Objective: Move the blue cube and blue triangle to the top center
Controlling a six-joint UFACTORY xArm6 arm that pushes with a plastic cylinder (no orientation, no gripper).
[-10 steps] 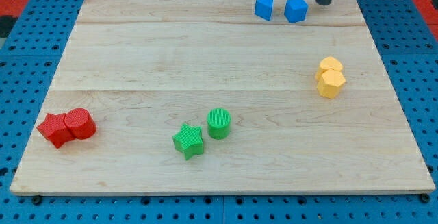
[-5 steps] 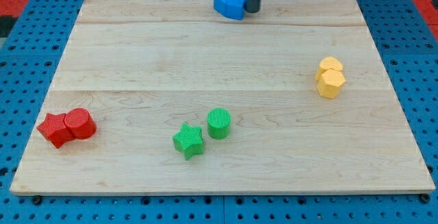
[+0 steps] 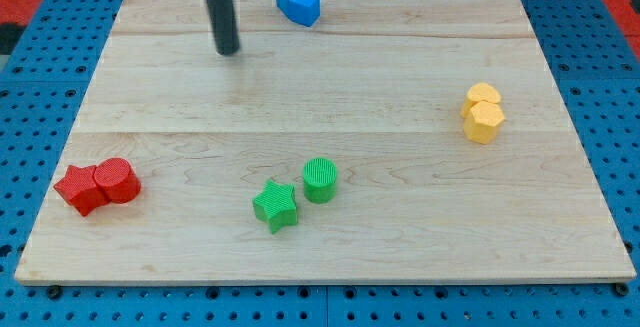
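Two blue blocks [image 3: 298,3] sit pressed together at the view's top centre, right on the board's top edge; they read as one blue mass, so I cannot tell the cube from the triangle. My tip [image 3: 229,51] is on the board to the left of and a little below them, apart from them, touching no block.
The wooden board [image 3: 320,97] lies on a blue pegboard. Two yellow blocks [image 3: 483,113] stand at the right. A green cylinder [image 3: 320,179] and green star [image 3: 275,205] are at the bottom centre. A red star [image 3: 80,189] and red cylinder [image 3: 117,179] are at the bottom left.
The rod swept left along the top edge, pushing both blue blocks from the top right to the top centre, then moved on left and down, away from them.
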